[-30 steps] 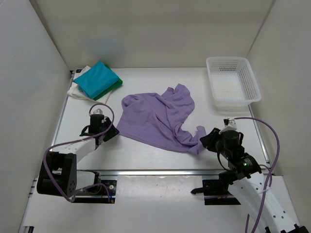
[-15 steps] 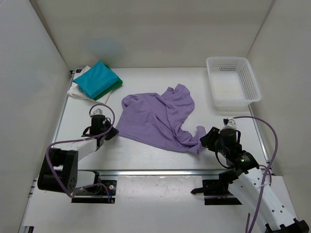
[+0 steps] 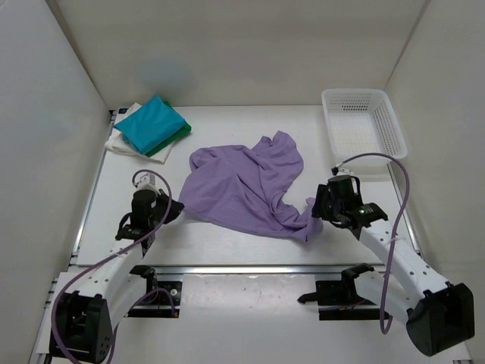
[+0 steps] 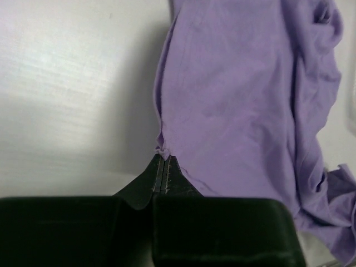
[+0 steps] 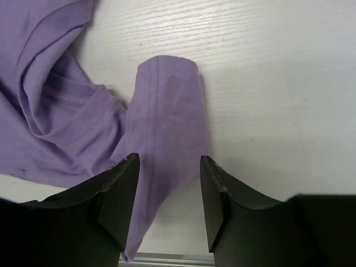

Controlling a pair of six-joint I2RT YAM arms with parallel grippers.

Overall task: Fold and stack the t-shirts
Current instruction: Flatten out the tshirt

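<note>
On the white table (white walls around), left gripper pinches lavender t-shirt, right gripper spread.

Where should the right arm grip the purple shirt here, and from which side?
The sleeve flap jutting from the purple shirt toward the near edge: flat, free of the crumpled body, lying between the right gripper's open jaws. Come from above, near side.
</note>
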